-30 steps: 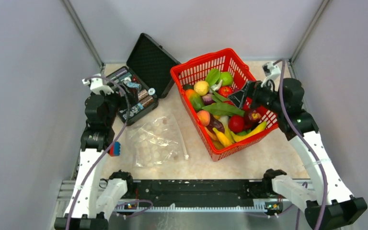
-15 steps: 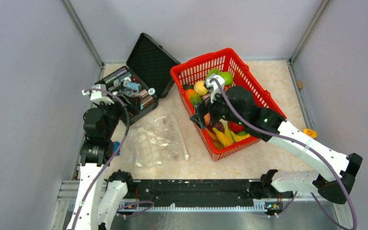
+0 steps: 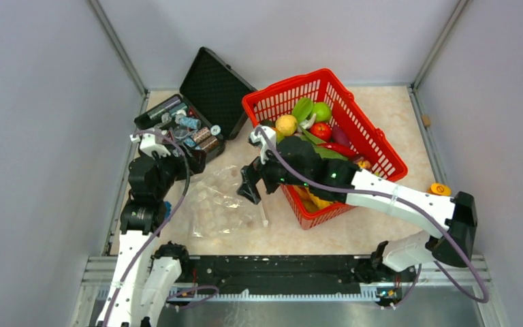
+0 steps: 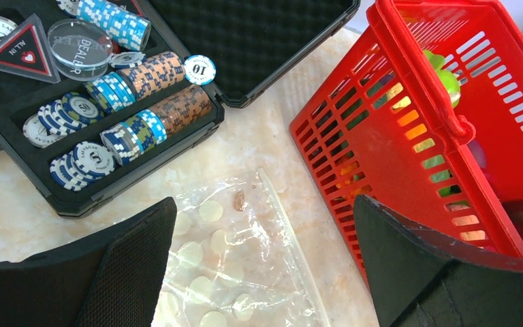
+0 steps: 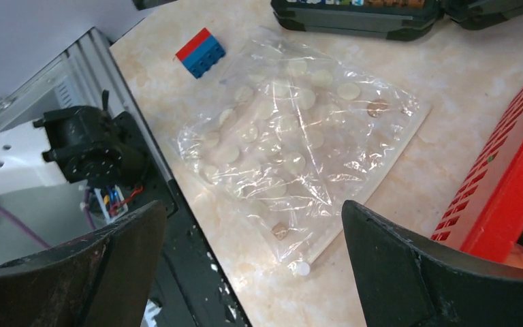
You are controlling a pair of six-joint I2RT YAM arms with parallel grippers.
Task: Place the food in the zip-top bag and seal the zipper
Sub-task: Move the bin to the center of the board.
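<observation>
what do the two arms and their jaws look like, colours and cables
Both the left arm and the right arm have white link shells joined by bulky black joints. A purple cable runs loosely along each, up to a small white mount at the wrist. The right arm's black joints show small green lights. The jaws are broad black plates with finely textured inner faces.

The right arm [image 3: 388,199] is reaching across the front half of the red basket [image 3: 272,102], hiding much of the food [image 3: 321,131]. In the left wrist view, the zip-top bag [image 4: 231,259] is running off the bottom edge, partly behind the fingers [image 4: 136,266] of the left gripper [image 4: 264,203].
</observation>
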